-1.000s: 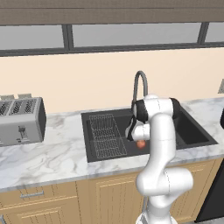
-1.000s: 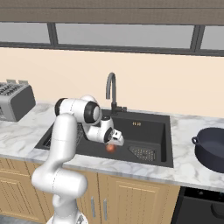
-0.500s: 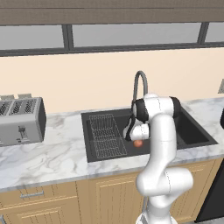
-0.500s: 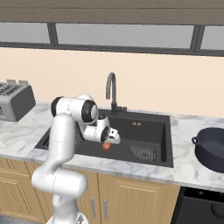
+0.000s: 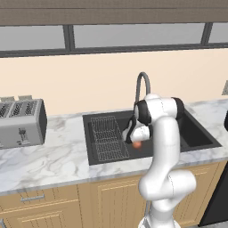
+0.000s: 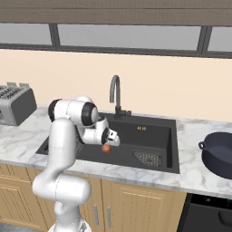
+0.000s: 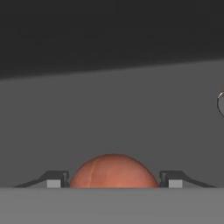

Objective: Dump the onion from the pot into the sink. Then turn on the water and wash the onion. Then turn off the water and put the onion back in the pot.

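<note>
The onion (image 5: 138, 144) (image 6: 106, 148) is a small orange-red ball low inside the sink (image 5: 198, 133) (image 6: 156, 131). My gripper (image 5: 135, 140) (image 6: 109, 143) reaches down into the basin and is shut on the onion. In the hand view the onion (image 7: 113, 171) fills the gap between the two fingertips (image 7: 53, 181), which touch its sides, with my gripper (image 7: 113, 180) pointing along the dark grey sink floor. The pot (image 6: 220, 154) stands on the counter right of the sink. No stream runs from the faucet (image 5: 141, 85) (image 6: 115, 93).
A wire rack (image 5: 108, 138) lies in the sink's left part and a drain (image 6: 147, 158) in its floor. A toaster (image 5: 20, 122) (image 6: 16, 104) stands on the marble counter at the left. The window wall rises behind the faucet.
The gripper and the onion have shifted together a little to the left within the sink. The jaws have kept the same width.
</note>
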